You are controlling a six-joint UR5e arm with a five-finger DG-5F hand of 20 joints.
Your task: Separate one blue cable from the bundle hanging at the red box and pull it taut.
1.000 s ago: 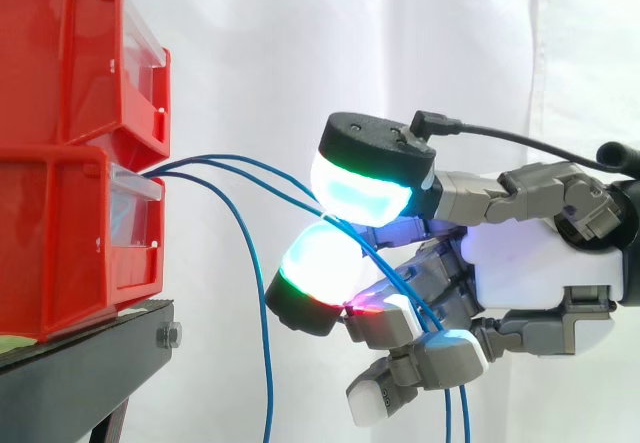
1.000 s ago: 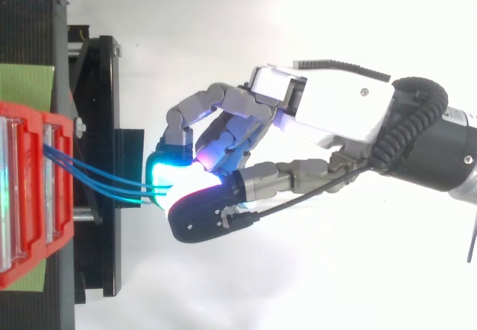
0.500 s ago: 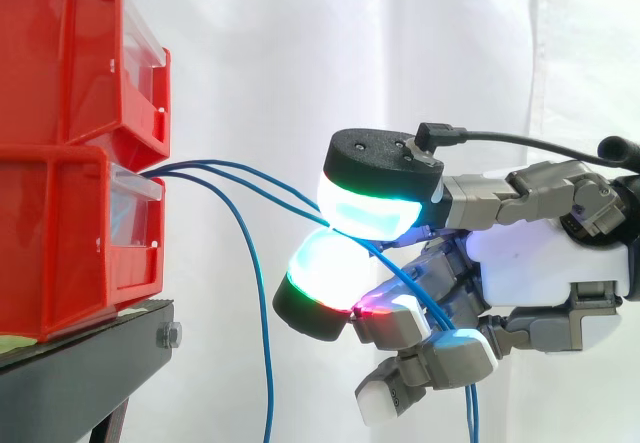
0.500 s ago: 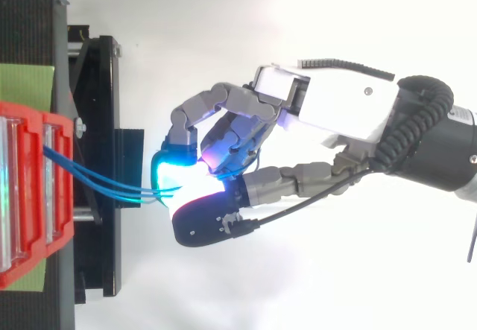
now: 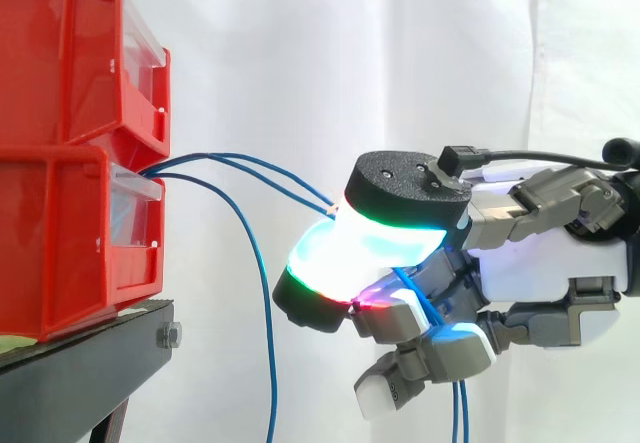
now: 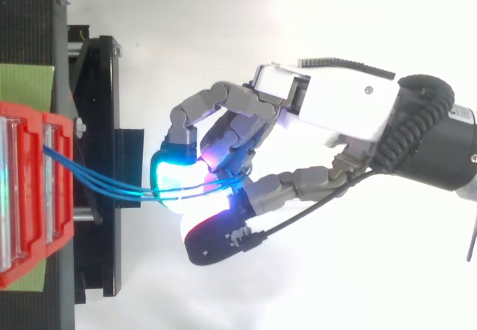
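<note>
Fingers (image 5: 320, 271) were curled in tight, and what a grip: two big glowing pads, one cyan-green under a black cap and one white, sat pressed together with two blue cables (image 5: 300, 178) squeezed in the seam between them. The other fingers were folded underneath, tucked toward the palm of the hand (image 5: 545, 263), their pads showing white and a spot of red. Out from under those folded fingers the blue strands reappeared and dropped straight down.

From above, the same pinch glowed cyan where the cables ran into it, with bent fingers closing over from one side and the black-capped pad from the other.

Ahead of the fingertips, the pinched pair rose in a gentle arch rather than a straight line, so some slack was there. It reached across to the lower of two stacked red boxes (image 5: 70, 233) and went in at the clear front. A loose cable (image 5: 266, 323) left that same spot, bowed out toward the fingers without touching them, and hung down on its own between box and hand.

Farther out, well away from the fingertips, the boxes sat on a black stand (image 5: 80, 378), and a white curtain (image 5: 300, 43) hung behind it all. From above, a green patch (image 6: 22, 84) lay beside the boxes.
</note>
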